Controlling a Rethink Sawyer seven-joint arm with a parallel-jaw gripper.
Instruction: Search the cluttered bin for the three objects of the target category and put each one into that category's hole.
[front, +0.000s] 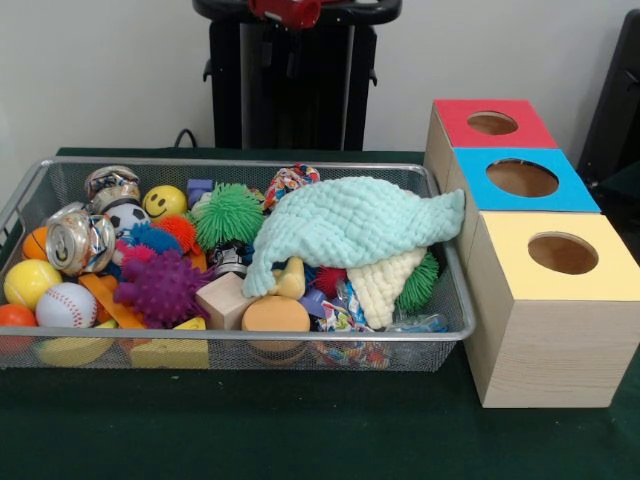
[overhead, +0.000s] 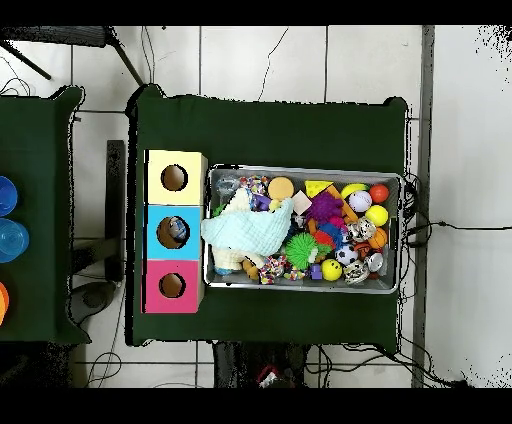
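A wire mesh bin (front: 240, 342) (overhead: 300, 169) is packed with toys. A mint green cloth (front: 350, 225) (overhead: 245, 232) drapes over its right half and hides what lies below it, with a cream cloth (front: 385, 285) under it. On the left lie two crushed cans (front: 80, 240), a baseball (front: 65, 305), a yellow ball (front: 30, 282), a smiley ball (front: 165, 201), a green spiky ball (front: 228, 215), a purple spiky ball (front: 160, 287) and a wooden block (front: 225, 300). A red piece of the gripper (front: 285, 10) shows at the top edge; its dark fingers hang below it, in front of the black stand.
Three wooden boxes with round holes stand in a row beside the bin: red top (front: 460, 125) (overhead: 155, 287), blue top (front: 480, 190) (overhead: 155, 232), yellow top (front: 510, 250) (overhead: 155, 178). Something small shows inside the blue hole from overhead. Dark green cloth (front: 300, 430) covers the table.
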